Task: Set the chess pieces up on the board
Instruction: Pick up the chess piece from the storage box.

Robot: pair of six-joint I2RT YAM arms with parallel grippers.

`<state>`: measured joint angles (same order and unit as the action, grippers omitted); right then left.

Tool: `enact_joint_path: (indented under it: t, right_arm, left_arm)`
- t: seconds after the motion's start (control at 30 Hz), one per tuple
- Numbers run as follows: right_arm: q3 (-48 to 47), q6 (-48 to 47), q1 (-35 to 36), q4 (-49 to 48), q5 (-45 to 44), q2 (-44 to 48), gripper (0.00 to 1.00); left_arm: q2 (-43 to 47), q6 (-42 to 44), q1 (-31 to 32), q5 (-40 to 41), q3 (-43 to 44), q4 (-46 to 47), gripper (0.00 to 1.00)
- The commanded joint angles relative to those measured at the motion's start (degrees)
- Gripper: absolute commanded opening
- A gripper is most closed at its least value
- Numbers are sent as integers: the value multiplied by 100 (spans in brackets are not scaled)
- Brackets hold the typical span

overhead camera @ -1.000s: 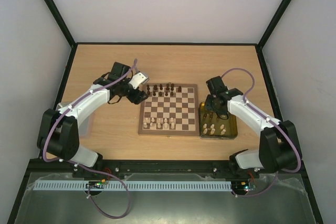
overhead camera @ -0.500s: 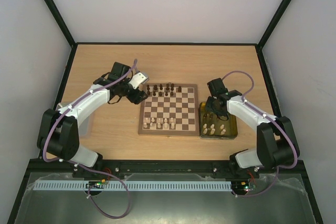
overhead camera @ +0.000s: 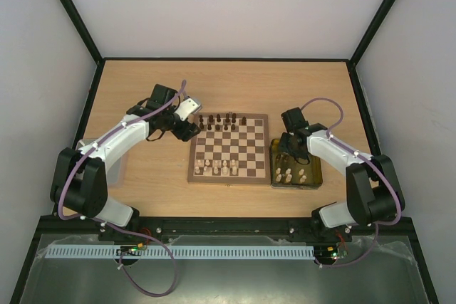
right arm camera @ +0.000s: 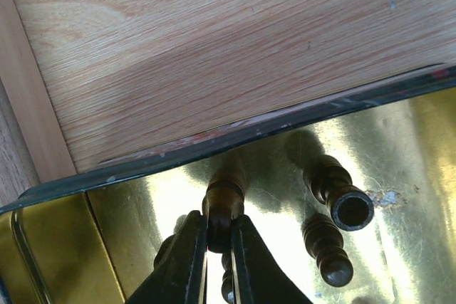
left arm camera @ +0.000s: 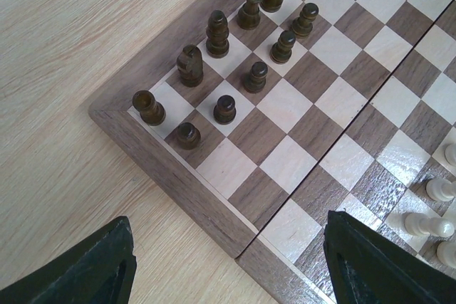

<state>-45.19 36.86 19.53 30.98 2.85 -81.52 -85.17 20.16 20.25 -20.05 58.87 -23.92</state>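
The board (overhead camera: 228,179) lies mid-table, with dark chess pieces (overhead camera: 217,119) on its far rows and pale ones (overhead camera: 217,168) on the near rows. My left gripper (overhead camera: 191,132) hangs open over the board's far-left corner (left arm camera: 178,190), with nothing between its fingers (left arm camera: 92,268). The dark pieces (left arm camera: 217,33) stand just ahead of it. My right gripper (overhead camera: 285,149) is down in the gold tray (right arm camera: 399,147). In the right wrist view it (right arm camera: 218,222) is shut on the top of a dark chess piece (right arm camera: 224,194) near the tray's rim.
Two more dark pieces (right arm camera: 335,194) lie loose in the gold tray beside the held one. Several pale pieces (overhead camera: 285,174) stand in the tray's near half. A grey tray (overhead camera: 117,169) sits partly hidden under the left arm. Black frame posts edge the table.
The right gripper's jaws have closed from part open onto the dark piece in the gold tray. The left arm has not moved.
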Motion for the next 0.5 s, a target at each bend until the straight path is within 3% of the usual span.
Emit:
enact_joint_path:
  t: [0.0, 0.47]
  right_arm:
    - [52, -16, -19, -13, -146, 9, 5]
    - [-1186, -219, 195, 972, -628, 168, 2]
  left_arm:
    - [163, 32, 7, 19, 12, -18, 73]
    - [132, 40, 5, 21, 40, 2, 73]
